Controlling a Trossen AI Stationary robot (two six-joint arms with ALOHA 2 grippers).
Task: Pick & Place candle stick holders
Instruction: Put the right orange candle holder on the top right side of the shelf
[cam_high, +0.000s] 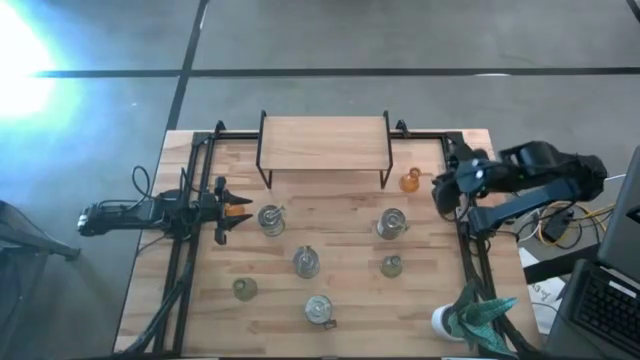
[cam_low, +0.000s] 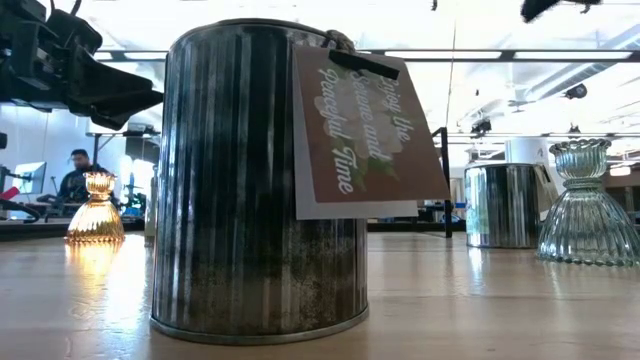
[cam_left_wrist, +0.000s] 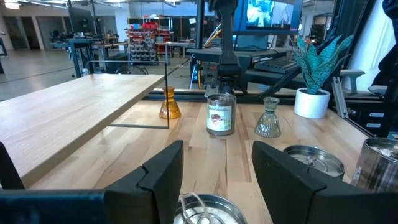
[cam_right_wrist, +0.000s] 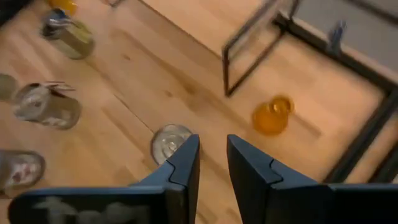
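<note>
Four silvery jars (cam_high: 270, 218) (cam_high: 305, 262) (cam_high: 392, 222) (cam_high: 318, 310), two pale green holders (cam_high: 243, 289) (cam_high: 391, 265) and two amber holders stand on the wooden table. My left gripper (cam_high: 243, 212) is open and hovers above one amber holder (cam_low: 95, 210), clear of it in the low view. A jar (cam_left_wrist: 202, 211) shows just past its fingertips. My right gripper (cam_high: 445, 190) is open and empty at the table's right side. The other amber holder (cam_right_wrist: 272, 115) stands beyond its fingertips, and a jar (cam_right_wrist: 169, 142) beside one finger.
A wooden shelf (cam_high: 325, 145) on black wire legs stands at the table's far middle. Black frame rails (cam_high: 190, 200) run along the left, right and far edges. A teal spiky plant on a white base (cam_high: 475, 315) stands at the near right corner.
</note>
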